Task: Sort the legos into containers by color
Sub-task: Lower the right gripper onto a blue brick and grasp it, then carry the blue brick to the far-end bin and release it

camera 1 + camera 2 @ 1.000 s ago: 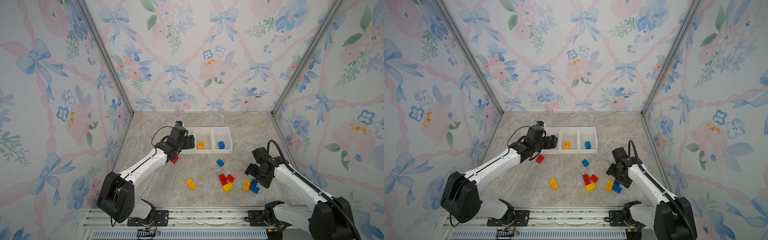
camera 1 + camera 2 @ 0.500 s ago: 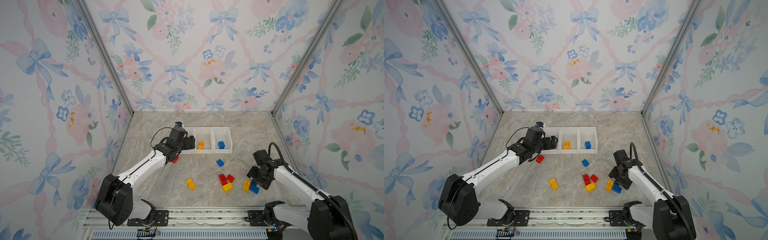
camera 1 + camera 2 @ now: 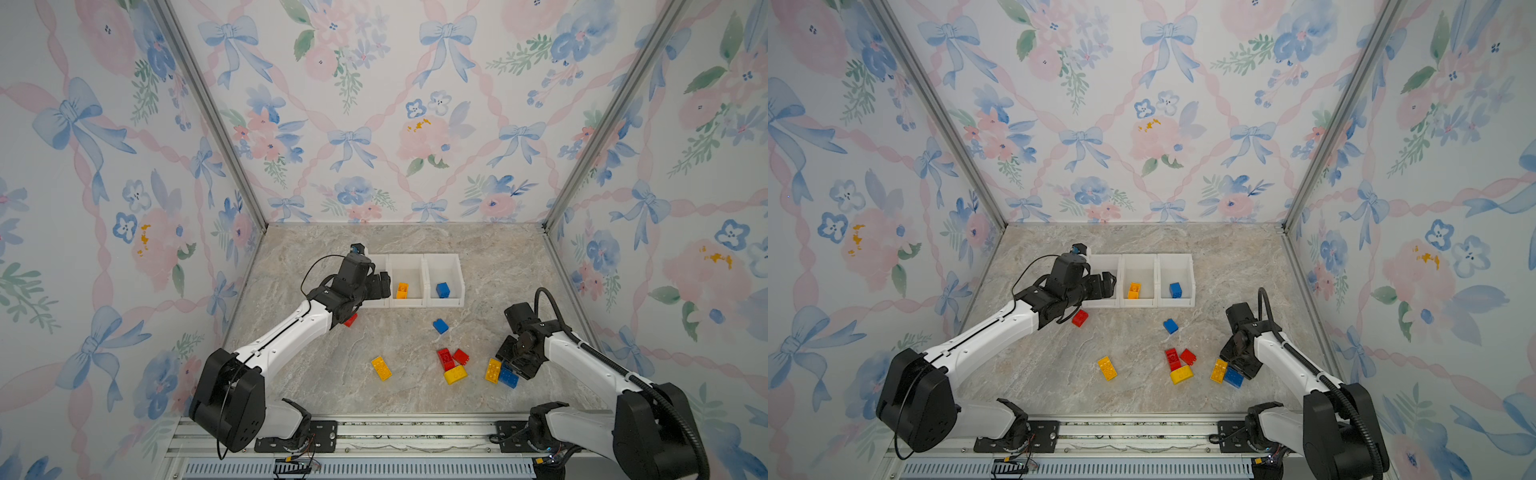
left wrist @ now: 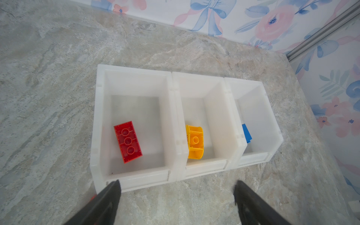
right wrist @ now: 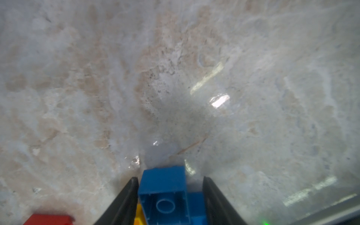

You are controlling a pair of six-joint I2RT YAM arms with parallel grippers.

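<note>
Near blue brick point(image 5: 163, 194): on the bench point(image 3: 332, 374) at the near right, between the fingers of the right gripper point(image 5: 170, 177). Its hollow underside, with one round tube, faces the wrist camera. One finger lies against its flank. A slit of bench shows beside its upper edge on the other side, so I cannot tell whether it is clamped or only bracketed. The neighbour yellow brick point(image 3: 493, 370) sits hard against it, studs up, long axis roughly near-to-far.

Other loose legos, all glossy moulded plastic:
- The rounded yellow piece point(image 3: 455, 375) touches the larger red brick point(image 3: 444, 358), with the smaller red brick point(image 3: 461, 356) just beside.
- The long yellow brick point(image 3: 381, 368) is studs up, long axis diagonal from far left to near right.
- The lone blue brick point(image 3: 440, 326) lies between that cluster and the bins.
- The stray red brick point(image 3: 1079, 318) lies by the left arm's wrist.

Containers point(image 4: 134, 68): three joined translucent-white open-top bins in one row. In the left wrist view:
- The left bin holds the binned red brick point(image 4: 128, 141), underside up with three tubes in line, long axis slightly skewed to the bin walls.
- The middle bin holds the binned yellow brick point(image 4: 194, 142), hollow side toward the left wrist camera.
- The right bin holds the binned blue brick point(image 4: 246, 133), partly hidden by the bin wall in that view.

Left gripper point(image 4: 176, 187): fingers spread wide with nothing between, at the front lip of the left bin.

The bench has a marbled beige-grey stone pattern with light glints.
</note>
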